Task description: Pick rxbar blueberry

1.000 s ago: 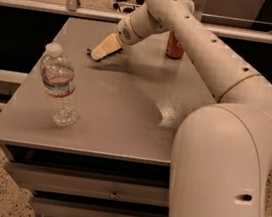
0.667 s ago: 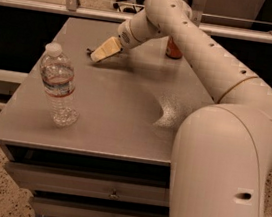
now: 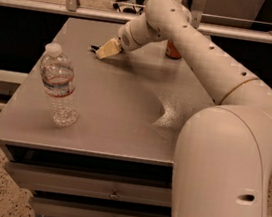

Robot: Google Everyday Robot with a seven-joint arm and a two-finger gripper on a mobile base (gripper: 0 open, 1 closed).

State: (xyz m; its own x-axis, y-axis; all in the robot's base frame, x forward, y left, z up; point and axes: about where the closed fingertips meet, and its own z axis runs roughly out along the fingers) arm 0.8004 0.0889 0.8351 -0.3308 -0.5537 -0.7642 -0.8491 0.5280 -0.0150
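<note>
The gripper [image 3: 108, 49] is positioned low over the far-left part of the bench [image 3: 125, 114]. Only a small dark sliver of the rxbar blueberry [image 3: 93, 49] is seen, lying on the surface at the gripper's tip, on the side toward the left edge; whether it is gripped, and how far the gripper is opened, cannot be told. A water bottle [image 3: 57, 87] is stood upright near the front-left corner, its label banded red and blue with print too small to be read.
</note>
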